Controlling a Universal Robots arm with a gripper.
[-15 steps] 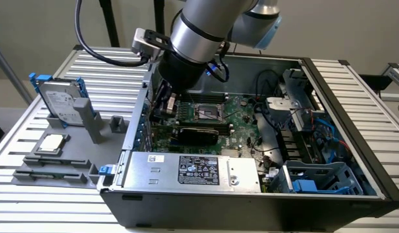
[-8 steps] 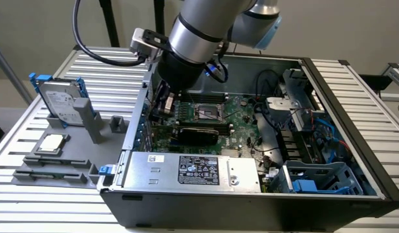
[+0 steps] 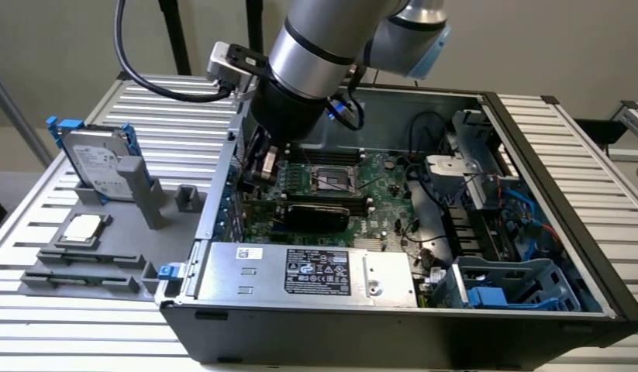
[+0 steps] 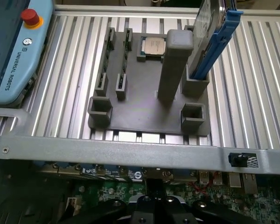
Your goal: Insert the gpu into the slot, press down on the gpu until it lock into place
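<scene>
- The end effector (image 4: 154, 210) sits low inside the open computer case (image 3: 525, 310), down over the green circuit board (image 3: 386, 190). Its jaws are closed together; nothing is pinched between them.
- The gpu (image 3: 316, 211) lies as a dark flat card on the board, near the centre of the exterior view and just toward 5 o'clock from the arm's lower end. It looks seated along its length, which fits a pressing stage with closed jaws used as a pusher, though that is a judgement.
- The slot is covered by the card, so I cannot tell whether its latch has caught.
- Toward 6 o'clock of the card sits the silver power supply (image 3: 308, 271), close beside it, leaving little room.
- Outside the case, at 9 o'clock in the exterior view, a grey parts holder (image 4: 144, 100) rests on the bench (image 3: 50, 325).
- It keeps a hard drive (image 3: 96, 163) with blue rails upright in a socket and a processor chip (image 3: 83, 227) flat in a recess, presumably for easy picking.
</scene>
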